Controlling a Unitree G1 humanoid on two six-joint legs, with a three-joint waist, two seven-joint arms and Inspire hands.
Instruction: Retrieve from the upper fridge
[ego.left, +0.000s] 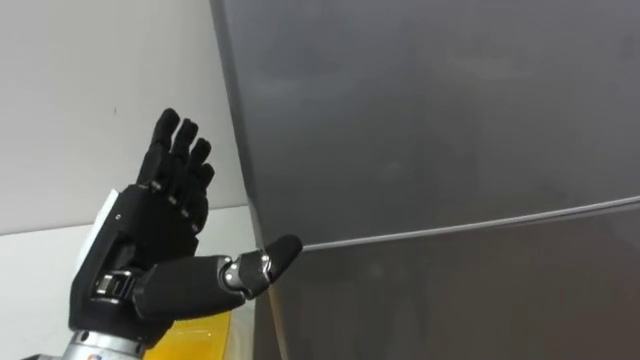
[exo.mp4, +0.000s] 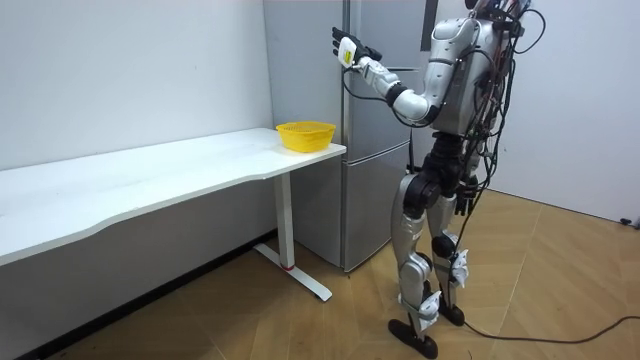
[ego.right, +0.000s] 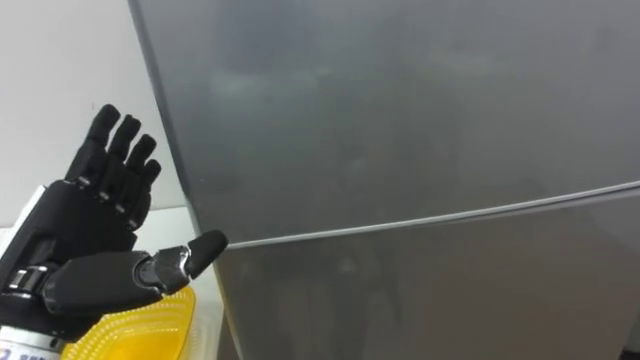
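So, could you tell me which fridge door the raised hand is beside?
The upper door, above the seam: the open left hand points up beside that door's edge, whereas the lower door starts about at its thumb tip.

White table (exo.mp4: 150, 185), white wall (exo.mp4: 120, 70), wooden floor (exo.mp4: 560, 280)

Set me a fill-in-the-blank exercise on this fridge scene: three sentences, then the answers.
1. The robot's left hand is raised at the edge of the fridge, fingers straight, and holds ____.
2. Both doors of the fridge are ____.
3. The ____ basket stands on the white table beside the fridge.
Missing words: nothing; shut; yellow.
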